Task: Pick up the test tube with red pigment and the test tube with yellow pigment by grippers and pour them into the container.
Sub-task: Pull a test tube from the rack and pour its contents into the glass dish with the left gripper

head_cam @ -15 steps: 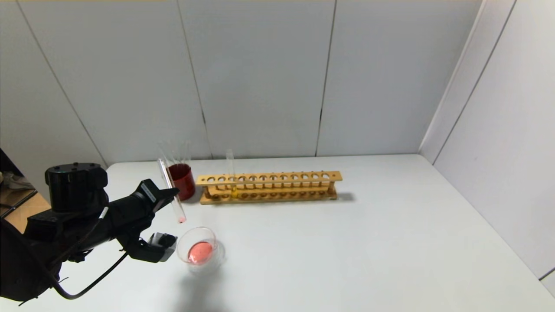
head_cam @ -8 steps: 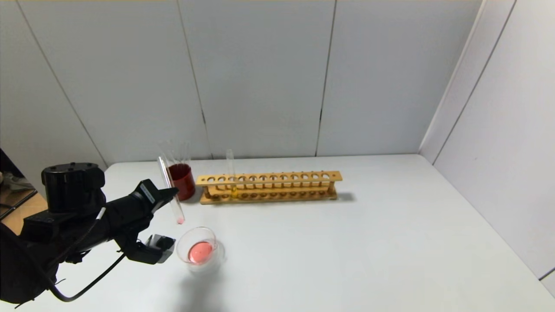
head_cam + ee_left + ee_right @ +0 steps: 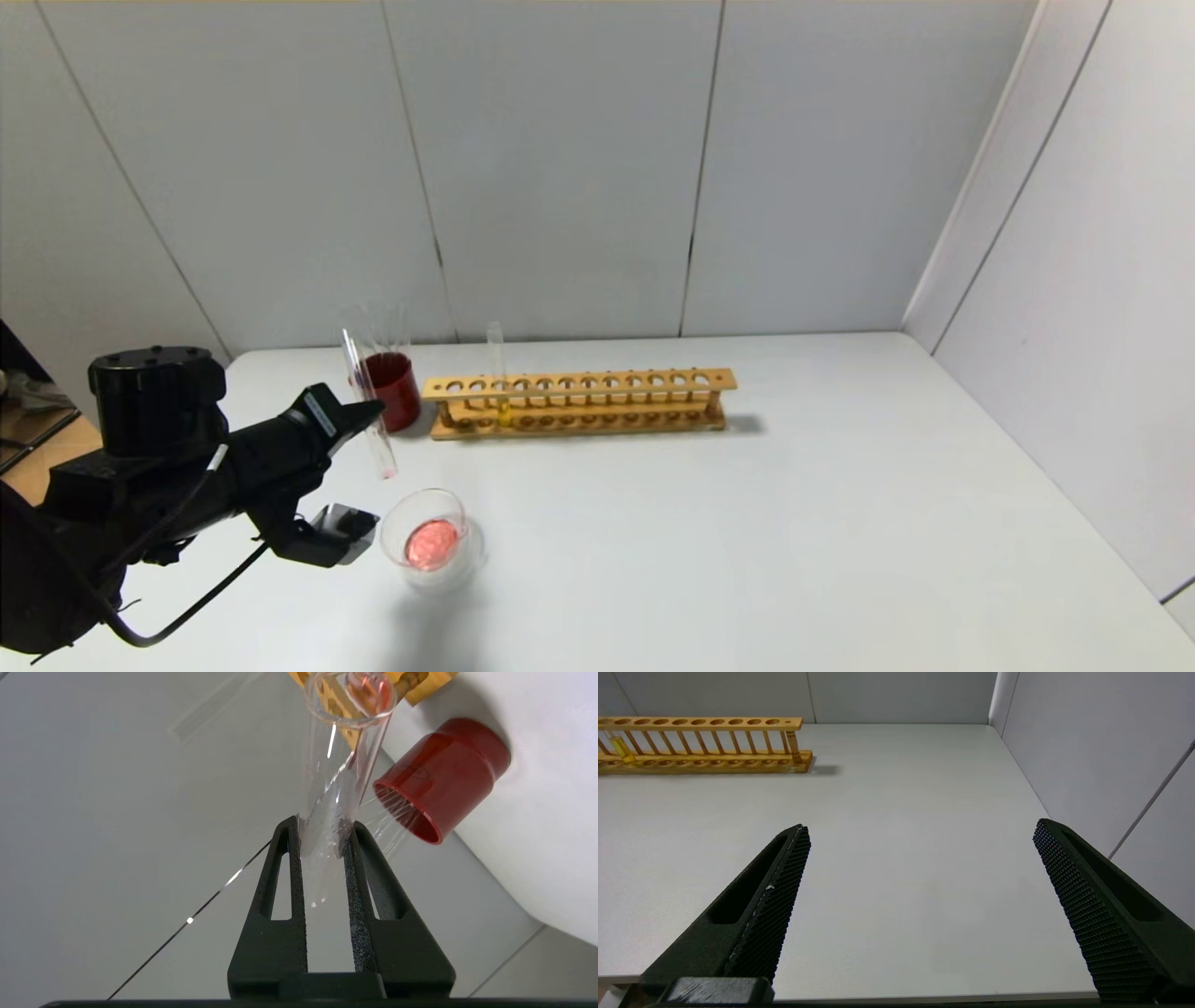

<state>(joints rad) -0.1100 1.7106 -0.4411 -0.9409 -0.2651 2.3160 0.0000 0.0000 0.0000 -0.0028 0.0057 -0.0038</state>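
My left gripper is shut on the test tube with red pigment, which stands nearly upright, mouth down, with a trace of red at its mouth. That mouth hangs just behind and to the left of the container, a clear glass dish holding a pool of red liquid. In the left wrist view the gripper clamps the tube between both fingers. The test tube with yellow pigment stands in the wooden rack, near its left end. My right gripper is open above the bare table and does not show in the head view.
A dark red cup with clear tubes in it stands just left of the rack, right behind the held tube. The rack and the yellow tube lie far ahead of the right gripper. Walls close the table's back and right sides.
The left gripper has lifted the red tube slightly. The red liquid in the dish has stayed put.
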